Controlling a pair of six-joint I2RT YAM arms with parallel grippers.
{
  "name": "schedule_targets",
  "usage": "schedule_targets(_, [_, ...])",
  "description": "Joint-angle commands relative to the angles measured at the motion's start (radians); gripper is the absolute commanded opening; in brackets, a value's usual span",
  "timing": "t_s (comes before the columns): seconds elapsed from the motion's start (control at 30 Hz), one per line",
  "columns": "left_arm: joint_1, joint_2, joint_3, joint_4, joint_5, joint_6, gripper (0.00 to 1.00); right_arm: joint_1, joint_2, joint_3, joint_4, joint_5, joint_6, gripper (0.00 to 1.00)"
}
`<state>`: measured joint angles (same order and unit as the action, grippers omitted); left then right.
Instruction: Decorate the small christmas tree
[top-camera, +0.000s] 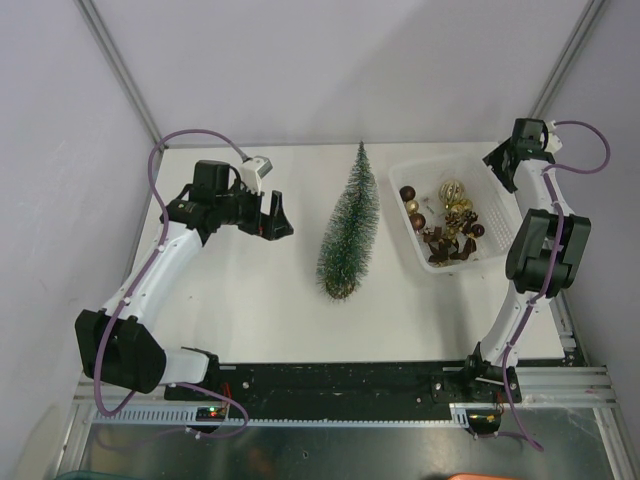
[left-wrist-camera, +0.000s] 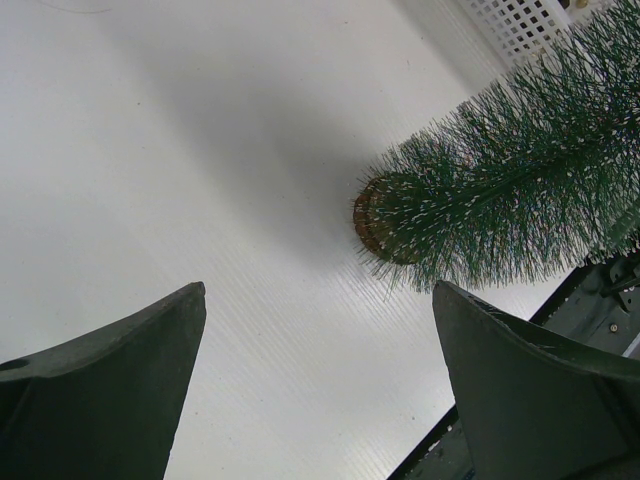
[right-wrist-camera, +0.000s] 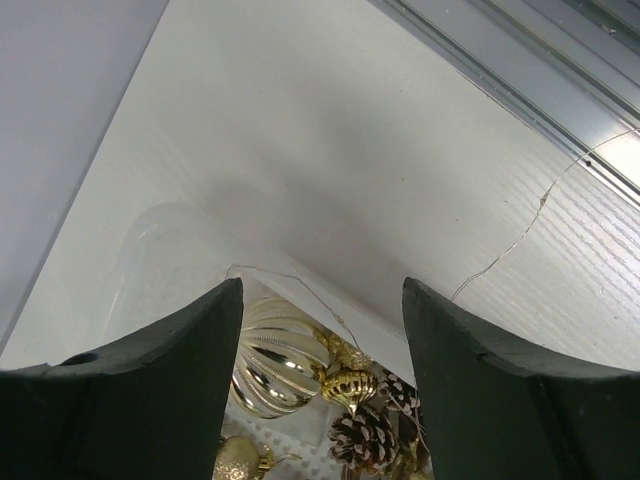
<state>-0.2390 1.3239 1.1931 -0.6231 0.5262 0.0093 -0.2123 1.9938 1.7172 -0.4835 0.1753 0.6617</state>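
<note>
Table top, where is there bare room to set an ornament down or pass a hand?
Widest bare table: the near strip between the small christmas tree and the black mounting rail. Also free: the gap between the left gripper and the tree. Crowded: the white basket, full of baubles, with the right gripper at its far corner; the tree-to-basket gap is narrow.

At the left wrist, the slim dark green bottle-brush tree (left-wrist-camera: 500, 200) is cut off at 3 o'clock; only a corner of the white lattice plastic basket (left-wrist-camera: 520, 22) is shown at 1 o'clock. At the right wrist, the ribbed gold bauble (right-wrist-camera: 275, 365) is partly hidden behind a dark finger (right-wrist-camera: 150, 400) of the right gripper (right-wrist-camera: 320, 295). From above, the basket's ornaments (top-camera: 447, 222) cannot be told apart.
</note>
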Motion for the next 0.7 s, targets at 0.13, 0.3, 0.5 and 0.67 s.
schedule_targets(0.13, [0.007, -0.014, -0.006, 0.013, -0.005, 0.028, 1.00, -0.009, 0.019, 0.032, 0.023, -0.011, -0.023, 0.59])
schedule_targets(0.3, [0.005, -0.014, -0.005, 0.013, -0.007, 0.027, 1.00, -0.009, 0.002, -0.004, 0.041, -0.022, -0.023, 0.38])
schedule_targets(0.5, [0.007, -0.017, -0.006, 0.013, -0.008, 0.026, 1.00, -0.007, -0.031, -0.039, 0.054, -0.026, -0.028, 0.17])
schedule_targets(0.67, [0.007, -0.022, -0.008, 0.014, -0.010, 0.027, 1.00, -0.007, -0.039, -0.048, 0.054, -0.028, -0.027, 0.03])
